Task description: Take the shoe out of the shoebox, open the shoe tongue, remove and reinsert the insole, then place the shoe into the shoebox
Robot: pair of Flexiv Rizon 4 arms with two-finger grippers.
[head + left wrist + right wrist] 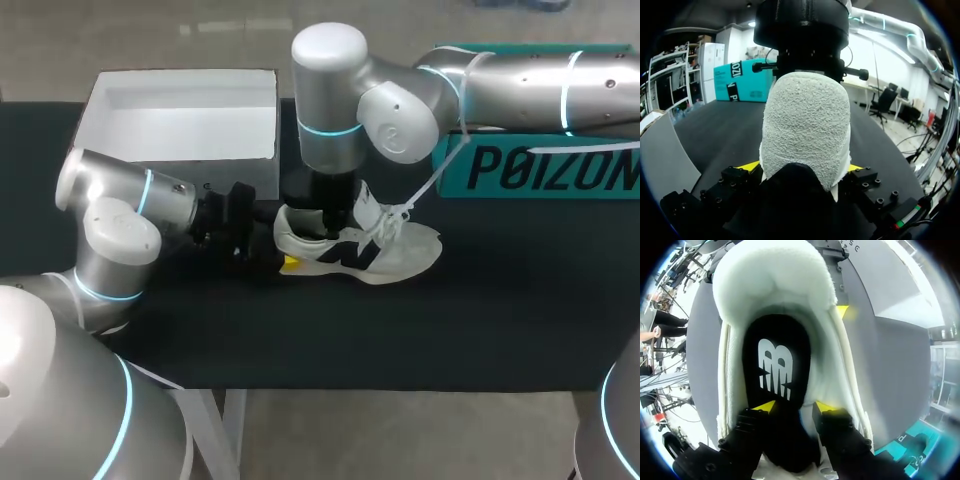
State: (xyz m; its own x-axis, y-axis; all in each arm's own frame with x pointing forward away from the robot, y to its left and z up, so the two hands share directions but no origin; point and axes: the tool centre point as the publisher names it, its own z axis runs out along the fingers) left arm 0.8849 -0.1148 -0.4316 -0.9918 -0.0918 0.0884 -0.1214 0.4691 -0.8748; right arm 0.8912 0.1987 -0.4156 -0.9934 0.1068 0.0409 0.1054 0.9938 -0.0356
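Black cloth covers the table (500, 300), where the white shoe (400, 255) stands upright near the middle, out of the open white shoebox (180, 120) behind it and in front of a teal box (540, 165). The left gripper (285, 262) is clamped on the shoe's heel, one yellow tip on each side of the padded back, as its wrist view shows. The right gripper (796, 407) reaches straight down into the shoe's mouth, its fingers (765, 406) parted and holding nothing, tips just above the black insole (775, 370), which lies flat inside the shoe. The step in hand looks like the insole's removal, with taking the shoe out of the box already done. The risk is a missed pinch: the insole sits flush against the lining, so the tips may close on air or catch the collar padding instead of the insole's edge. A hard upward pull could also lift the whole shoe or twist it out of the heel hold, since only that one clamp anchors it. If the insole comes up folded, putting it back flat will be harder.
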